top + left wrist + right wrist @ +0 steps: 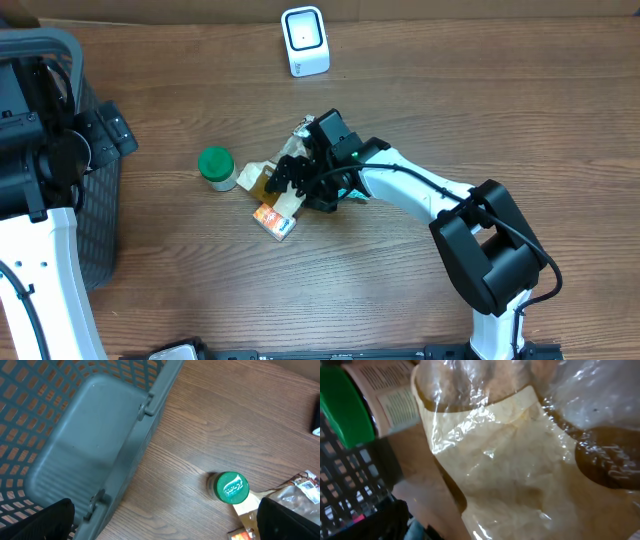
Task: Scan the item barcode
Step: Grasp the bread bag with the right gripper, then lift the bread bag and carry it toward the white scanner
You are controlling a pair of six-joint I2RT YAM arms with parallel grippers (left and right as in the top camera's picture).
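The wooden bench (450,100) carries everything. At its left edge stands a grey lattice basket (100,230); the left wrist view shows its slotted walls and plain solid floor. The left arm sits over that basket, and the left gripper (164,510) has its two dark fingers spread wide apart at the bottom corners of its own view, with nothing between them. The right arm reaches in from the lower right to the middle of the bench, where the right gripper (292,175) is down on a crinkled clear plastic bag (505,475) with pale tan contents and a brown printed label. The bag fills the right wrist view so closely that the fingers cannot be made out, but that gripper is spread. The bag lies in the centre of the bench, well apart from the white scanner (305,41) standing at the far edge. Just beside the bag on its left is a jar (216,167) with its green lid on, and a small orange carton (273,220) pokes out from under the bag's near edge.
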